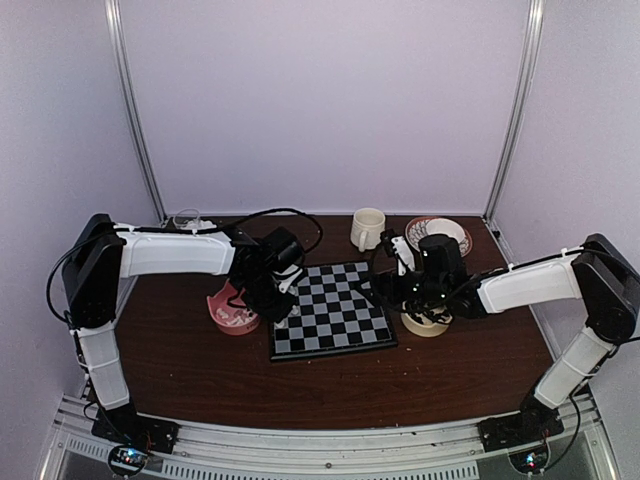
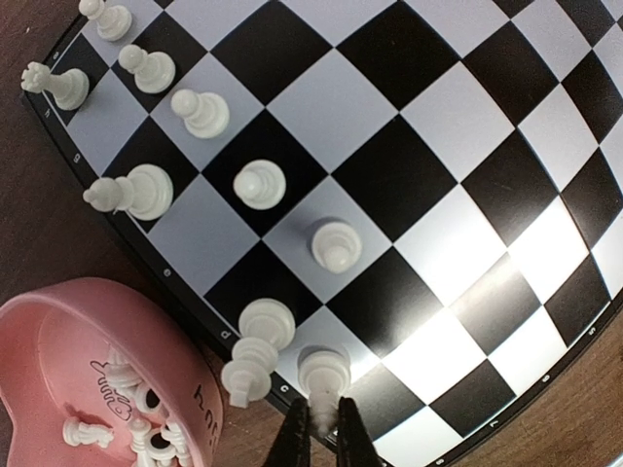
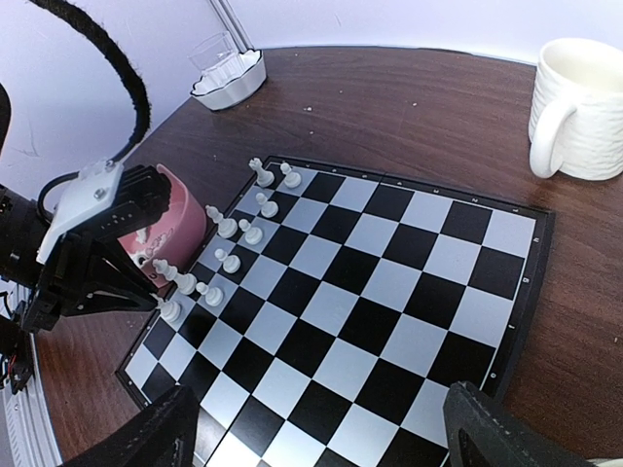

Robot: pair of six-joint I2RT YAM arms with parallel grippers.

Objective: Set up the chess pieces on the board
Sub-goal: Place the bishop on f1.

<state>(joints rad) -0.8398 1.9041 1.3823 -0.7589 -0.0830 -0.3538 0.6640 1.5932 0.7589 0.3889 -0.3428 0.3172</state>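
The main risk is crowding: the left fingers [image 2: 320, 420] are pinched shut on a white bishop [image 2: 324, 370] at the chessboard's [image 2: 409, 175] near-left edge, and two other white pieces [image 2: 255, 358] stand just beside it, so a sideways drift while letting go or lifting away could probably topple them. The wrist view cannot tell whether the bishop's base sits flat on its square; released tilted, it could fall and roll towards the pink bowl [image 2: 58, 350] of spare pieces beside the rim. The left arm reaches across from the counter's [image 1: 200, 360] left side, wrist bent steeply down over that edge. The right arm extends over the board's opposite side, its right fingers [image 3: 326, 438] spread wide and holding nothing, well apart from the bishop.
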